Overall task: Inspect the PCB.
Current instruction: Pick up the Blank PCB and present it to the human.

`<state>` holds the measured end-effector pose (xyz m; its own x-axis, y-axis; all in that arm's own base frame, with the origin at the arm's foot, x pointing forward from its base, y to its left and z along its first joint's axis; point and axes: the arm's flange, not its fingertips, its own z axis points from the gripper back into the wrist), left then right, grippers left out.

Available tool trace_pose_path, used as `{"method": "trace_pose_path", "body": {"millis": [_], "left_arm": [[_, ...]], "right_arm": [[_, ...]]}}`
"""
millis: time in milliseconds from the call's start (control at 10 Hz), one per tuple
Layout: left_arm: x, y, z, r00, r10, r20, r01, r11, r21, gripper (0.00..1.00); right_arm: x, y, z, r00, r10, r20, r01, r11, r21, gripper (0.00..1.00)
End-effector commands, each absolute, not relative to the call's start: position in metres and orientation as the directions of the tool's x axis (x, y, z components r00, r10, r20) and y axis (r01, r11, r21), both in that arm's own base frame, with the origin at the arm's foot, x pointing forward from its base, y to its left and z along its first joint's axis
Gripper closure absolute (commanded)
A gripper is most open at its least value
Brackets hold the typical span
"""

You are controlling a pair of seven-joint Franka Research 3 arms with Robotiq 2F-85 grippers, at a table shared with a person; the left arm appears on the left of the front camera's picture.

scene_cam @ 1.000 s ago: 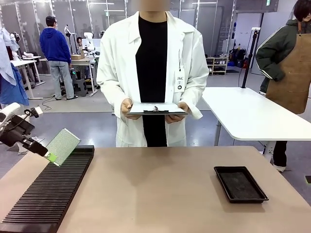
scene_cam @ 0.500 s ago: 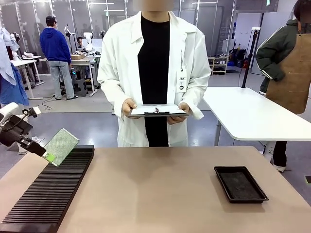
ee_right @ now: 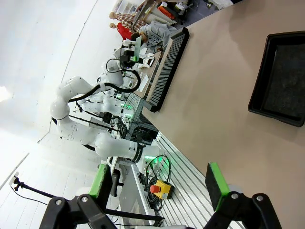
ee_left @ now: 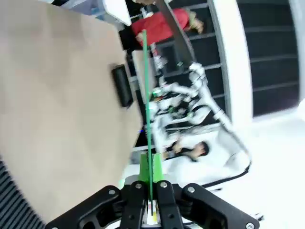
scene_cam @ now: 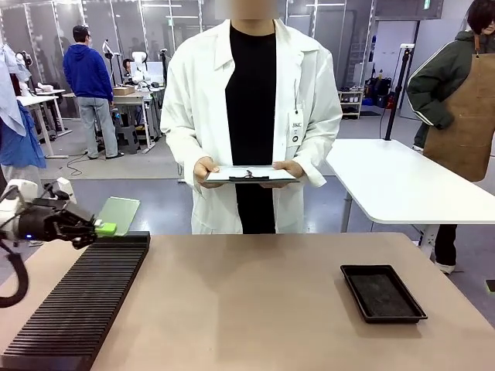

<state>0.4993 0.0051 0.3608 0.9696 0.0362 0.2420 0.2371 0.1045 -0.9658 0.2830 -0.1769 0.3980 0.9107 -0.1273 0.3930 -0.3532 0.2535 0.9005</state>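
The PCB [scene_cam: 118, 210] is a thin pale-green board held nearly level above the far end of the black slotted rack [scene_cam: 85, 297]. My left gripper [scene_cam: 99, 229] is shut on its near edge. In the left wrist view the PCB [ee_left: 147, 95] runs edge-on as a thin green line up from the shut left gripper [ee_left: 151, 183]. My right gripper [ee_right: 157, 183] stands open with nothing between its green pads [ee_right: 214, 183], high over the table. Far off in that view the PCB [ee_right: 136, 47] is a small green patch at the left arm.
A person in a white coat stands at the far side holding a clipboard [scene_cam: 250, 174] with both hands. A black tray [scene_cam: 382, 292] lies on the table at the right, also below my right gripper as the black tray [ee_right: 281, 81]. The slotted rack [ee_right: 167, 67] lines the left edge.
My left gripper has rolled the PCB from a tilted, face-on pose to nearly level and drawn it a little right and up. The person has shifted slightly right.
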Motion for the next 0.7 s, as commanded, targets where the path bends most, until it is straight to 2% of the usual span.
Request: {"method": "trace_pose_path", "body": {"millis": [0, 200, 500, 600], "left_arm": [[0.523, -0.023, 0.355, 0.986, 0.159, 0.045, 0.049, -0.024, -0.999, 0.97], [0.546, -0.047, 0.335, 0.988, 0.145, -0.056, -0.048, -0.064, -0.997, 0.97], [0.567, -0.066, 0.321, 0.992, 0.092, -0.087, -0.083, -0.047, -0.995, 0.97], [0.573, -0.07, 0.319, 0.995, 0.082, -0.062, -0.061, -0.012, -0.998, 0.97]], "right_arm": [[0.283, -0.177, 0.399, 0.907, -0.133, 0.4, -0.361, 0.245, 0.9, 0.0], [0.283, -0.177, 0.399, 0.907, -0.133, 0.4, -0.361, 0.245, 0.9, 0.0], [0.283, -0.177, 0.399, 0.907, -0.133, 0.4, -0.361, 0.245, 0.9, 0.0], [0.283, -0.177, 0.399, 0.907, -0.133, 0.4, -0.361, 0.245, 0.9, 0.0]]}}
